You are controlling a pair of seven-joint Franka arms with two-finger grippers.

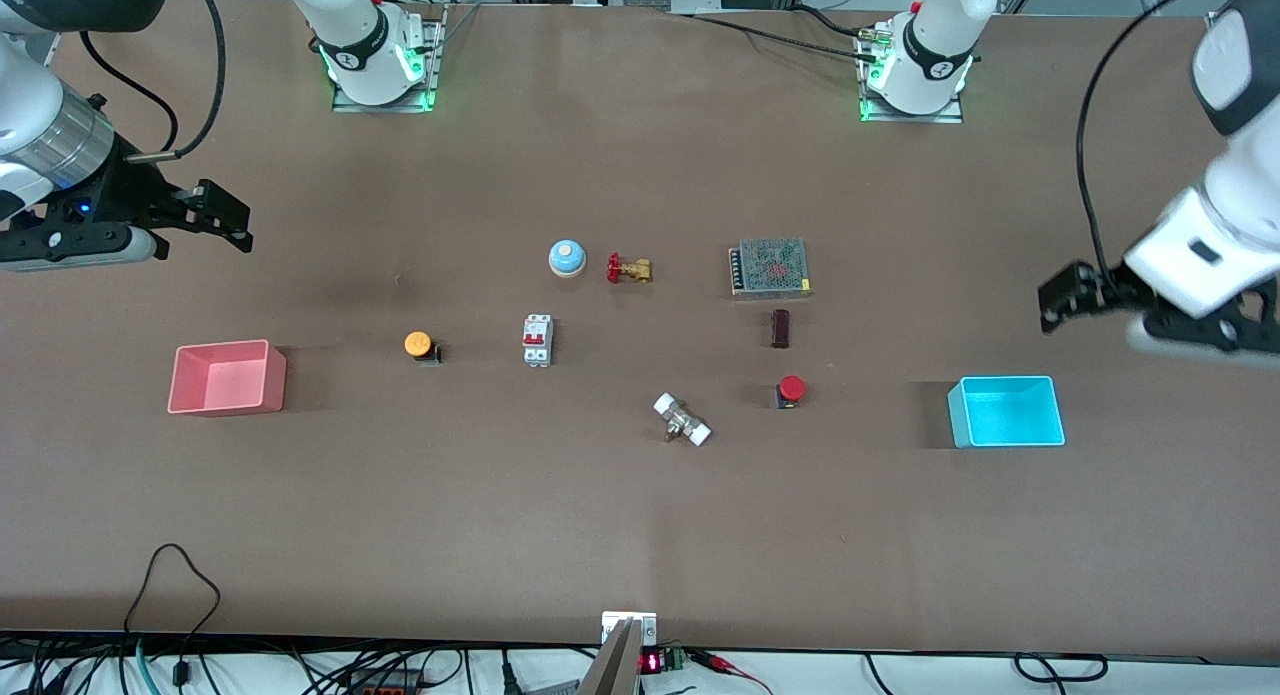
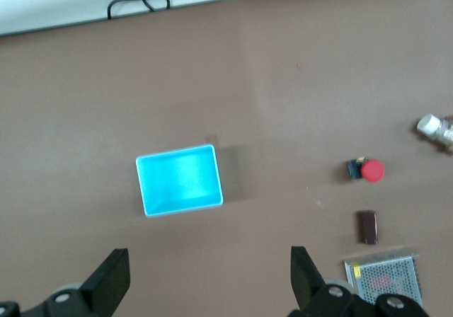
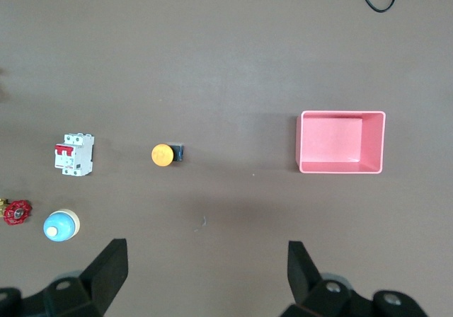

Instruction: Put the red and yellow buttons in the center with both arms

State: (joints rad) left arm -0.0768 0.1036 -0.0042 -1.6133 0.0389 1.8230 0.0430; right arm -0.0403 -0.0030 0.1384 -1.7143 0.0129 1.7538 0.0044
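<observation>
Front view showing yellow button sitting at table's 9 o'clock beside pink bin, red button at 4 o'clock. Left gripper, right gripper hovering wide, empty. Buttons looking light, rigid; gripping black base safest, cap likely slipping.

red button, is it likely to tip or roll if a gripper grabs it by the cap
The red button looks top-heavy: a wide round cap on a small black base, so a sideways nudge could tip it. Once tipped, the round cap might let it roll. It looks rigid, probably light.
</observation>
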